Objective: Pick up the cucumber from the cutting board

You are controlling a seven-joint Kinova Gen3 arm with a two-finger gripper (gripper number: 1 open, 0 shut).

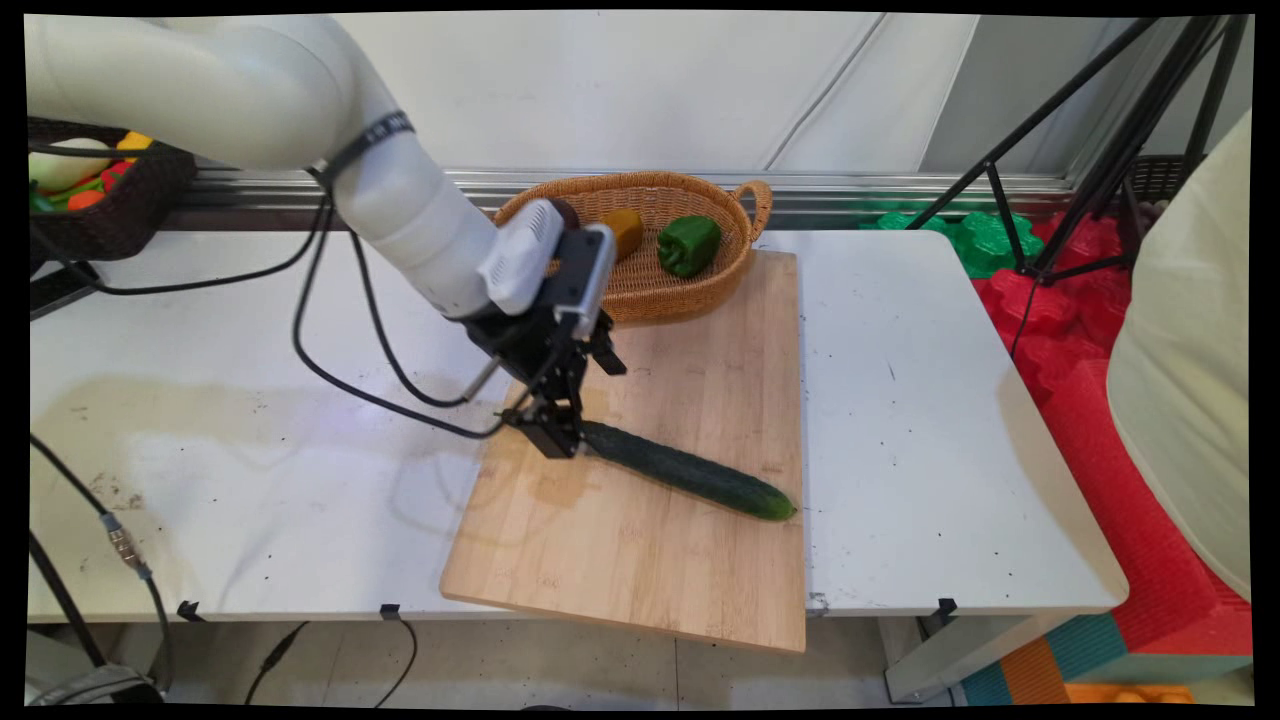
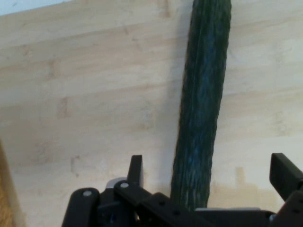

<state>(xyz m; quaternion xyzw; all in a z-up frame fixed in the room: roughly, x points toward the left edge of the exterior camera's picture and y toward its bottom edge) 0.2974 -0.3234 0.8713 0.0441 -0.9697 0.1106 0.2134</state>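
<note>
Wooden cutting board (image 1: 680, 560) carries a dark cucumber (image 1: 690, 471) lying across its middle, whose left end sits beneath the open fingers of the black gripper (image 1: 557, 440), the wicker basket (image 1: 655, 290) resting on the board's far edge.

The gripper (image 1: 557, 435) was above one end of a dark green cucumber (image 1: 690, 471) lying on a wooden cutting board (image 1: 640, 560); behind stood a wicker basket (image 1: 660, 290) holding a green pepper (image 1: 688, 245).
</note>
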